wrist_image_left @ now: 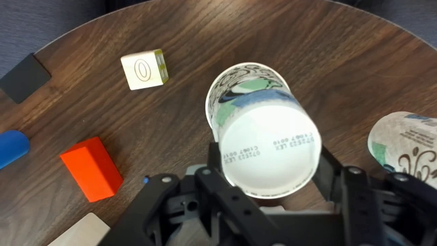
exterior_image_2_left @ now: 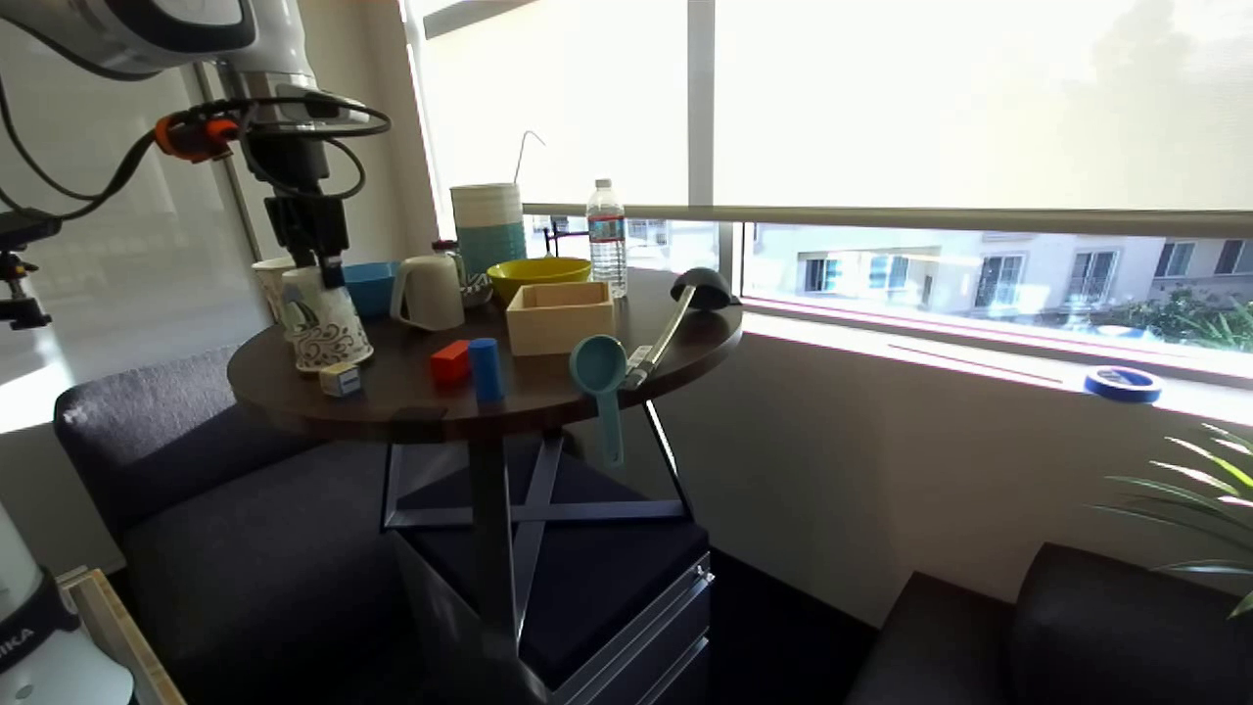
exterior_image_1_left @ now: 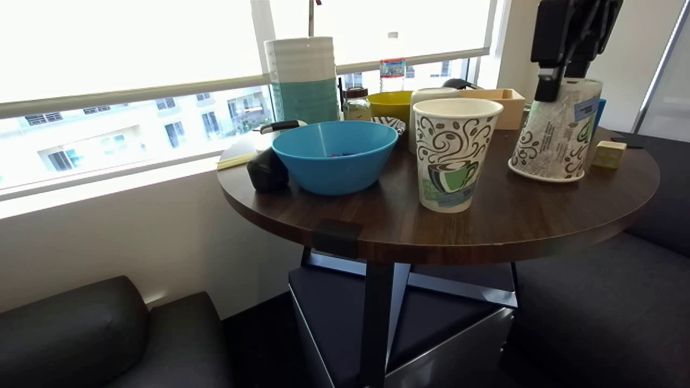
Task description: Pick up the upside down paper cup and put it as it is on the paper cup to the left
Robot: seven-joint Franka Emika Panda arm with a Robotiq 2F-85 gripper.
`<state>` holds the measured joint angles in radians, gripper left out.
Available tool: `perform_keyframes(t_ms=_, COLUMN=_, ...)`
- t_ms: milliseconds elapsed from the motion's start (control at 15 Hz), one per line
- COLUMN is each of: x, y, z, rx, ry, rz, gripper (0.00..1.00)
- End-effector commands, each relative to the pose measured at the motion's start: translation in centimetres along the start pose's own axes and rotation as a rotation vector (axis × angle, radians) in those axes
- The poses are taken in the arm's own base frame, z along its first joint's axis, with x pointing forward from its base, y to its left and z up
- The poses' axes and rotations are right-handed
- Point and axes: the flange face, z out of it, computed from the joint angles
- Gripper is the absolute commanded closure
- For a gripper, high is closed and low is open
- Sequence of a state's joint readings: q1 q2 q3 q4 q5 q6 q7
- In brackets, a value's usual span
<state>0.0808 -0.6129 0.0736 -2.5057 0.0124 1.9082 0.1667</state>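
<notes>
1. two fingers [exterior_image_1_left: 549, 89] of the gripper [wrist_image_left: 269, 155] are set at opposite sides of the upside down paper cup [exterior_image_1_left: 555, 134]; no gap is shown in the wrist view, so the jaws are judged to be narrowed onto it. how firmly it is pinched cannot be told. by too hard a squeeze the thin wall could be dented; by too light a one the cup, wider below, could be let slip downward.
2. that cup is seen rim-down, apparently rested on the dark round table [exterior_image_1_left: 517, 215]. if the lift is begun askew, the rim could be dragged and the grip twisted.
3. the small pale block [exterior_image_2_left: 341, 380] is placed near that rim and could be nudged by a sideways start.
4. the paper cup to the left [exterior_image_1_left: 453, 153] is stood upright, apart from the held one. if the carry is made too low, it could be toppled. if the rims are met off centre, the upper cup could be tipped at release, since only a thin edge is offered as a seat.
5. the blue bowl [exterior_image_1_left: 334, 172] is set farther off; by an overshoot it could be bumped.
</notes>
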Motion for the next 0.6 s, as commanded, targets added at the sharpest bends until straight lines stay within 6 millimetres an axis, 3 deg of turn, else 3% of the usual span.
perform_keyframes(t_ms=0, x=-0.5, y=-0.5, z=-1.9, rx=0.003, ry=0.012, rz=-0.01, gripper=0.6)
perform_keyframes(t_ms=267, x=-0.8, y=-1.5, z=-4.5, rx=-0.015, ry=0.024, rz=-0.041, gripper=0.6)
perform_keyframes(t_ms=533, x=-0.8, y=-3.7, z=-8.1, rx=-0.033, ry=0.043, rz=-0.104, gripper=0.6)
